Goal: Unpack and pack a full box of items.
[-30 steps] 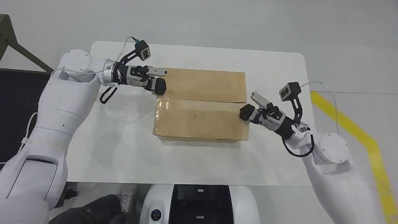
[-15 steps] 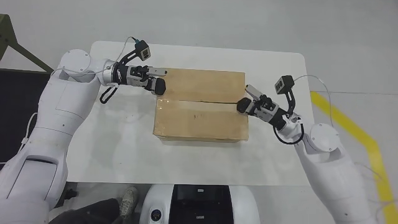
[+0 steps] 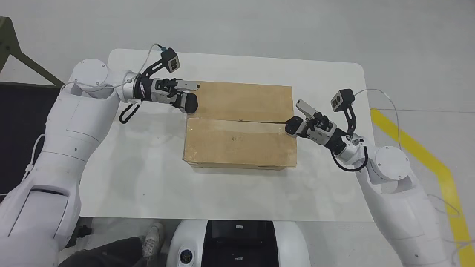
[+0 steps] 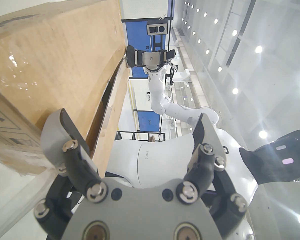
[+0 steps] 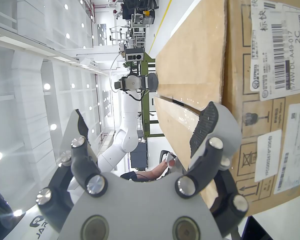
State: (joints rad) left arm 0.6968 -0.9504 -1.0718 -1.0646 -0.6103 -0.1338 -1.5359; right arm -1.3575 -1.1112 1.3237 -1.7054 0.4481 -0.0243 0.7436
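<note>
A closed brown cardboard box [image 3: 237, 144] lies across the middle of the white table [image 3: 141, 170]. Its two top flaps meet in a seam along its length, and clear tape shines on the near flap. My left gripper [image 3: 191, 95] is open at the box's left end, level with the seam. In the left wrist view, one finger [image 4: 65, 131] lies against the box [image 4: 52, 51] corner and the seam gapes slightly. My right gripper [image 3: 298, 117] is open at the right end by the seam. That end of the box [image 5: 197, 46] carries shipping labels [image 5: 277, 51], with the open right gripper [image 5: 143, 109] just before it.
Bare tabletop lies to the left of the box and along the front edge. A green frame [image 3: 9, 41] stands off the table's far left. A yellow floor line [image 3: 415, 156] runs on the right.
My right gripper has moved only slightly, by the seam at the box's right end. The left arm has kept still.
</note>
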